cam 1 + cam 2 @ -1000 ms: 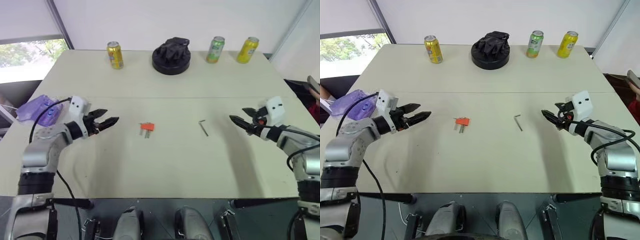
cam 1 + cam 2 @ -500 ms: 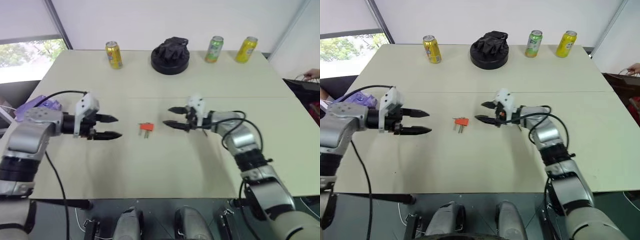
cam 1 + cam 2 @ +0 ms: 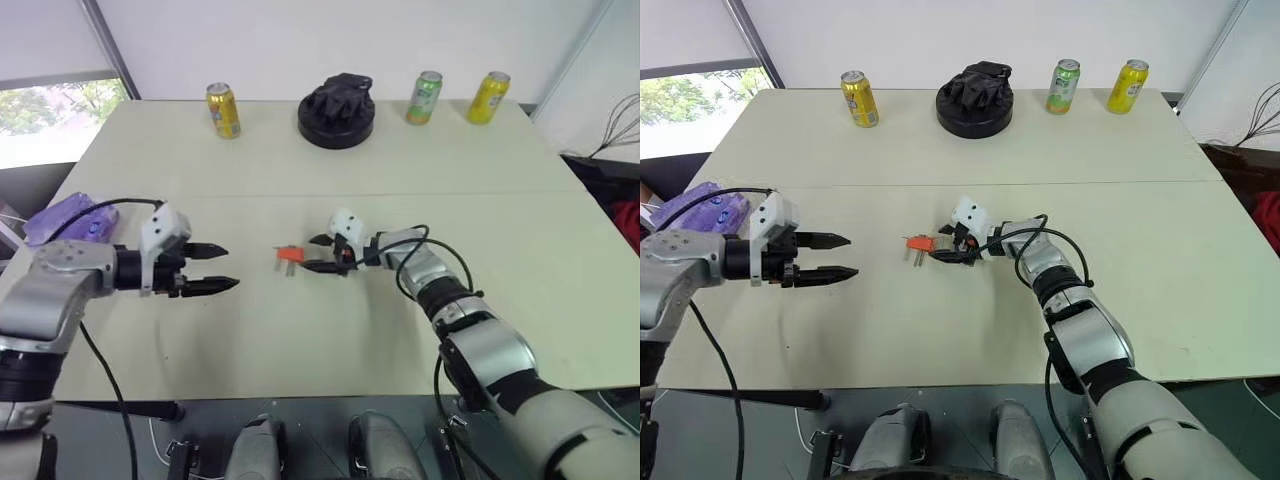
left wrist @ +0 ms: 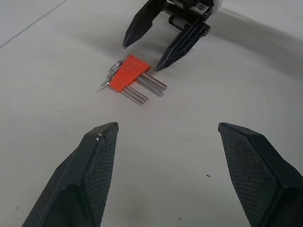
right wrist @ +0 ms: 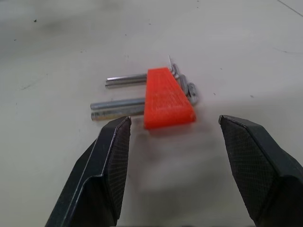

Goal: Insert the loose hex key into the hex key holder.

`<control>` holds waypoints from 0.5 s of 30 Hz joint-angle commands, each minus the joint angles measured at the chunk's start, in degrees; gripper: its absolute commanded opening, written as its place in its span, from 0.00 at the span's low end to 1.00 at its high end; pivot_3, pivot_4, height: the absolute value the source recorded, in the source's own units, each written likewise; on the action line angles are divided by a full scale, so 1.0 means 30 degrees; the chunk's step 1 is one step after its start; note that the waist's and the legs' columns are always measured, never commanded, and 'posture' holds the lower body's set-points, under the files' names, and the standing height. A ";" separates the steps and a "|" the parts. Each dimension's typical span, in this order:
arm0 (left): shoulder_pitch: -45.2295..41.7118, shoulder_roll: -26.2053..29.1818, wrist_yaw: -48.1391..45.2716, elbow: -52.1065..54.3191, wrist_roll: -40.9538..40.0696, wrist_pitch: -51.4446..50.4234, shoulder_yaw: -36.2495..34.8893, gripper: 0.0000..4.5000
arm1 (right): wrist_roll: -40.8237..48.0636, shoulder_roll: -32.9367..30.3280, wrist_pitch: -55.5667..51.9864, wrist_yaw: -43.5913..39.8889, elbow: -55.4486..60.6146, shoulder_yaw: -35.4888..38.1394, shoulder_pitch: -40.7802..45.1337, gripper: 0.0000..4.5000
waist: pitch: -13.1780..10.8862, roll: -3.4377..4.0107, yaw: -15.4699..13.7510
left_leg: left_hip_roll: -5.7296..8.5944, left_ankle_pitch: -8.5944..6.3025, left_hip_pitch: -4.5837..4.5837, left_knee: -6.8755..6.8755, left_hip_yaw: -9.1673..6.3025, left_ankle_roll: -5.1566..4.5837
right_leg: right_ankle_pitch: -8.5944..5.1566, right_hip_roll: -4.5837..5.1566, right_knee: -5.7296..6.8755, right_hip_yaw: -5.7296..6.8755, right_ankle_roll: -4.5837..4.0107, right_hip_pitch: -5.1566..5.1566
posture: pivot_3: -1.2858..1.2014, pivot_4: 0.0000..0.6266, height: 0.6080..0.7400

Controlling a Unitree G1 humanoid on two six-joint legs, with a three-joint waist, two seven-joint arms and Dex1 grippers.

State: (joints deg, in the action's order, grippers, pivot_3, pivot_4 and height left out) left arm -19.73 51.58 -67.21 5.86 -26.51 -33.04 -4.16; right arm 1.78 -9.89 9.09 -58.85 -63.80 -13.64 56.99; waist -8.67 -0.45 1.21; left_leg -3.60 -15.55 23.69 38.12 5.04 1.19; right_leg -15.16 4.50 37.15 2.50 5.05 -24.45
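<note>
**Right fingers close in on the orange holder**

Nearest the robot, the front stretch of the pale bench (image 3: 300, 340) lies bare. Just beyond it, on the left, the left gripper (image 3: 231, 267) hovers over the surface. It points across toward the middle, and its two black fingers are spread wide apart with nothing between them.

On to the centre of the bench, and here's the action. The hex key holder (image 3: 290, 254), a small orange wedge, lies flat on the surface. A few grey metal rods poke out of its near side and short bent ends show at its far side. The right gripper (image 3: 309, 254) has its arm reaching in from the right and points left, straight at the holder. Its fingers are apart, one tip on each side of the block's right end. From the left wrist, one of those tips sits right at the holder's corner by the rods. Touching or just off it? I can't tell. From the right wrist, the orange block lies just ahead of the open fingers, between their tips, and is not clamped.

Out at the left edge, a purple clear plastic piece (image 3: 65, 217) rests near the left arm.

Along the far edge, well apart from all this, stand a yellow can (image 3: 223, 110), a black round stand (image 3: 336, 111) with a dark lump on it, a green can (image 3: 424, 97) and a second yellow can (image 3: 485, 98).
</note>
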 commanded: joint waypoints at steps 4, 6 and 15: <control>0.0292 -0.0245 0.1014 0.0877 -0.0449 -0.0036 -0.0974 0.78 | -0.0404 0.0784 0.0807 0.0132 -0.0839 0.0781 0.1167 0.68 | 0.0000 0.0000 -0.0030 | 0.0001 0.0000 0.0000 0.0000 0.0004 0.0002 | 0.0000 0.0003 -0.0001 -0.0004 0.0000 0.0000 | 0.52 0.24 1.00; 0.0326 -0.0363 0.1235 0.0926 -0.0450 -0.0003 -0.1001 0.78 | -0.0488 0.0866 0.0874 0.0170 -0.1070 0.0907 0.1281 0.68 | 0.0000 0.0000 -0.0024 | 0.0002 0.0000 0.0000 0.0000 0.0006 0.0002 | 0.0000 0.0003 -0.0001 -0.0004 0.0000 0.0000 | 0.52 0.24 1.00; 0.0559 -0.0636 0.1752 0.1033 -0.0527 0.0060 -0.1052 0.78 | -0.0597 0.0512 0.1011 -0.0521 -0.0772 0.1166 0.0683 0.68 | 0.0000 0.0001 -0.0007 | 0.0001 0.0001 0.0000 -0.0001 0.0008 0.0005 | 0.0000 0.0004 0.0001 -0.0004 0.0000 0.0000 | 0.52 0.24 1.00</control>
State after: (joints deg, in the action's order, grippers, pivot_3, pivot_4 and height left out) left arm -18.15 49.44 -62.19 7.32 -27.27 -33.31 -5.69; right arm -0.42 -8.07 11.15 -59.68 -67.80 -11.43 58.90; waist -8.67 -0.45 1.19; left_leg -3.60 -15.54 23.68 38.12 5.07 1.20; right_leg -15.15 4.51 37.15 2.49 5.05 -24.45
